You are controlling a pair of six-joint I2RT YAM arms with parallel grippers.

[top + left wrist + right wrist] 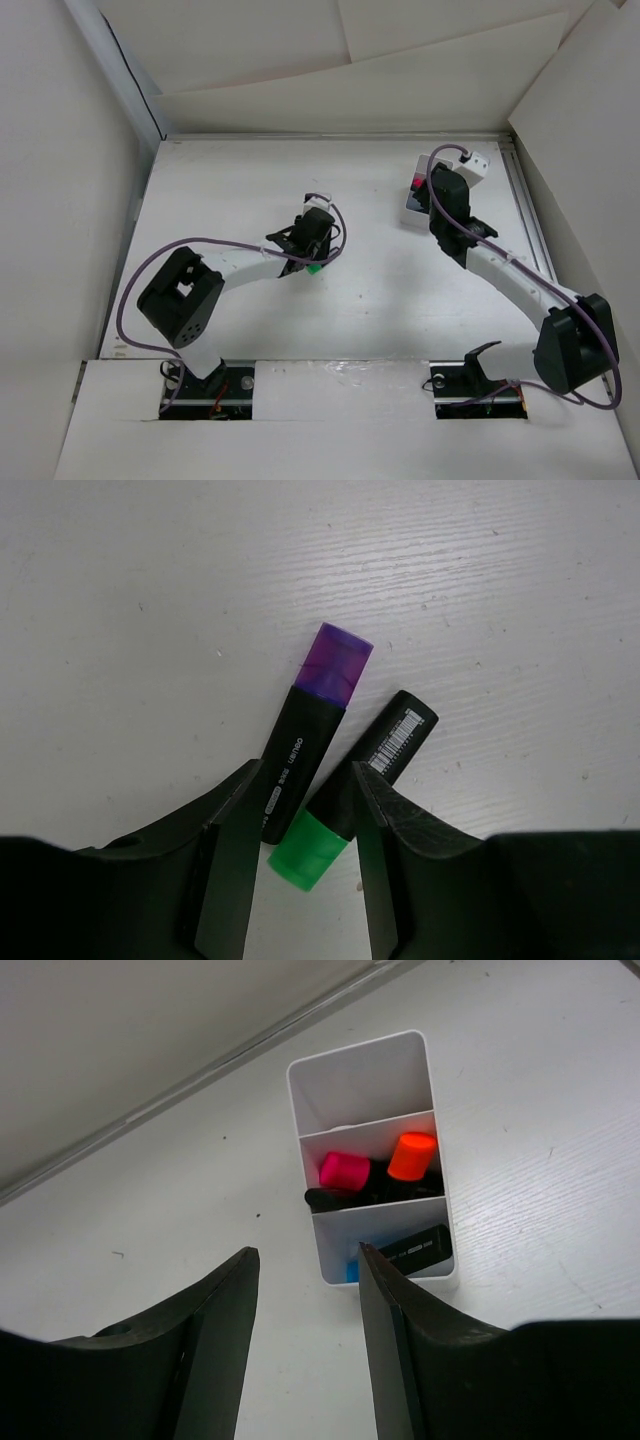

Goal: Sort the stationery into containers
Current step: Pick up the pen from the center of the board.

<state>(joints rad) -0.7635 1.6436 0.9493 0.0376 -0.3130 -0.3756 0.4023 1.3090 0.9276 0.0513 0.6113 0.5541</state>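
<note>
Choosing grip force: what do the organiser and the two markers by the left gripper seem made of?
Organiser: probably moulded white plastic, smooth, slightly glossy thin walls. Purple marker and green marker: likely hard plastic, matte black barrels with printed labels, translucent coloured caps.

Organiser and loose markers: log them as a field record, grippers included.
organiser: three compartments
middle compartment: pink marker, orange marker
near compartment: blue-ended marker
on table: purple marker, green marker, lying close together
left gripper: straddling both, grip unclear
right gripper: open, empty, facing organiser
</note>
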